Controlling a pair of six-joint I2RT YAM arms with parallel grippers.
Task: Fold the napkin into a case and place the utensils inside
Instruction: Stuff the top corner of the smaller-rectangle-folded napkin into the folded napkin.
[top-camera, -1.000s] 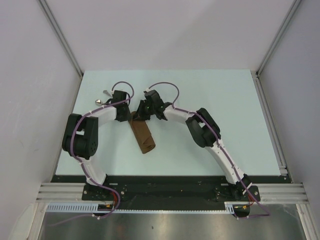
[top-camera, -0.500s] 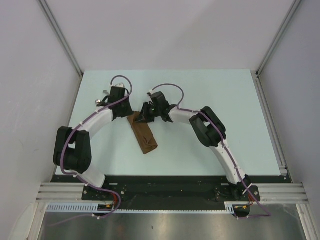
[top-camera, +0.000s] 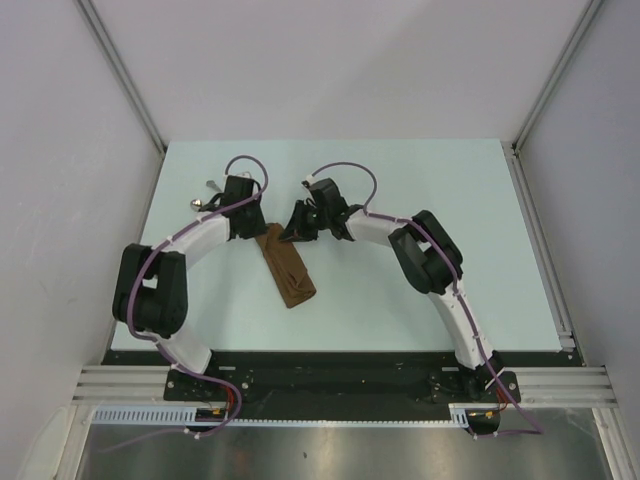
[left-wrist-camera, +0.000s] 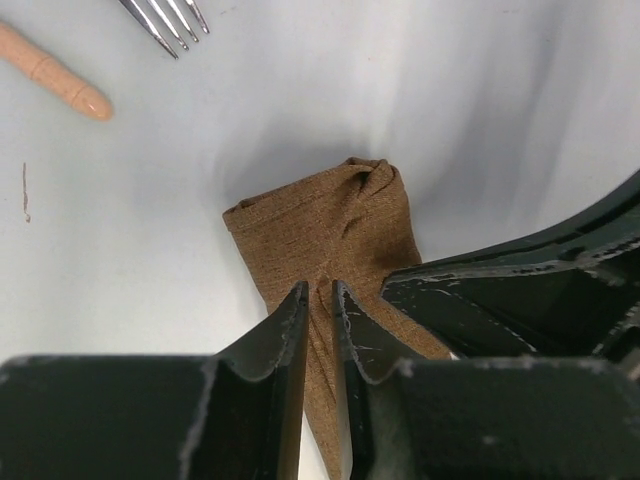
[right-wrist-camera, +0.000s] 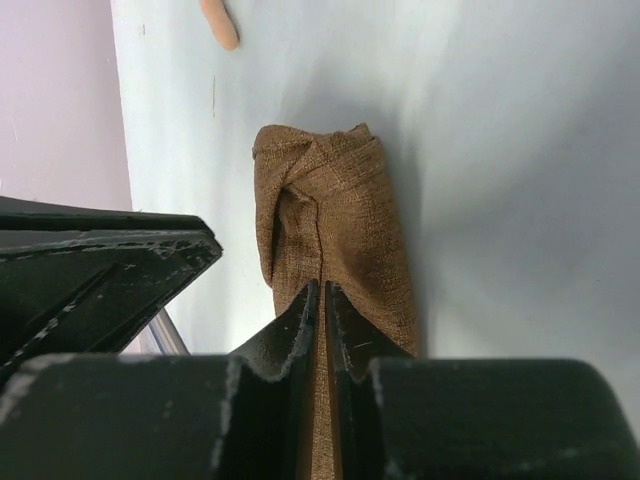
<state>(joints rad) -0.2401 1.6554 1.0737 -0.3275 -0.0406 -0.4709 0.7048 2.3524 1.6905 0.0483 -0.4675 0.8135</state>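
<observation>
Left tool (left-wrist-camera: 320, 290) and right tool (right-wrist-camera: 322, 290) are both shut and empty over the far end of the folded napkin (top-camera: 288, 272), left of table centre. Suggest lifting the top layer only and spreading evenly. Fork (left-wrist-camera: 165, 22) and spoon (left-wrist-camera: 55, 72) lie towards the far-left corner.

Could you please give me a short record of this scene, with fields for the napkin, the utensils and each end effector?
napkin: folded into a narrow brown strip, flat on the table, far end bunched
fork: on the table, outside the napkin
spoon: beside the fork, outside the napkin
left end effector: jaws nearly together, empty, above the cloth near the far end
right end effector: jaws nearly together, empty, just over the cloth there too
</observation>
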